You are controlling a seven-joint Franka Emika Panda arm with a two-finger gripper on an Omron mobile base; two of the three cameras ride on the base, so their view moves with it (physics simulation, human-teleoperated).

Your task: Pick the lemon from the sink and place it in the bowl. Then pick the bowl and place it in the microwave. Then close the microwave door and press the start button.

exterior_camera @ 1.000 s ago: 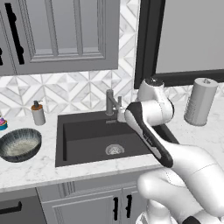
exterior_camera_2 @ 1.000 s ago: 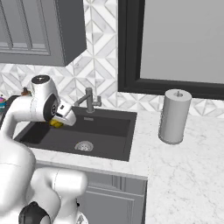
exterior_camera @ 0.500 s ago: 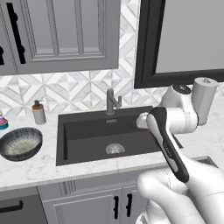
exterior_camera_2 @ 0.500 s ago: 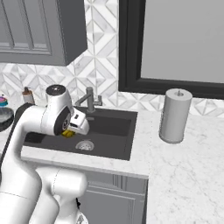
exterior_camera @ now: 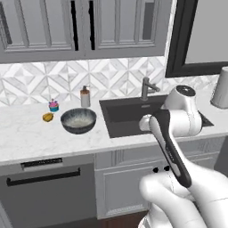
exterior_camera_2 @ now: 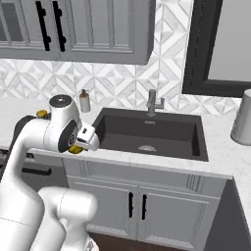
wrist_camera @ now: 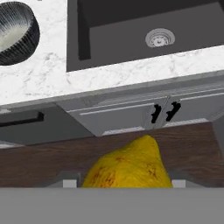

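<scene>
Two base cameras and one hand camera over a kitchen sink counter

The left base view looks forward and down from behind the arm, taking in the counter from the bowl (exterior_camera: 78, 120) across to the sink (exterior_camera: 133, 116), with the cabinets above. The right base view faces the same counter from the other side, with the sink (exterior_camera_2: 149, 133) central and the faucet (exterior_camera_2: 153, 102) behind it; both share the sink, the faucet and the tiled backsplash. The hand view sits out in front of the counter edge, looking steeply down over the lemon (wrist_camera: 130, 166) close at its bottom, at the floor, the cabinet fronts, the sink (wrist_camera: 131, 33) and the bowl (wrist_camera: 15, 33).
</scene>
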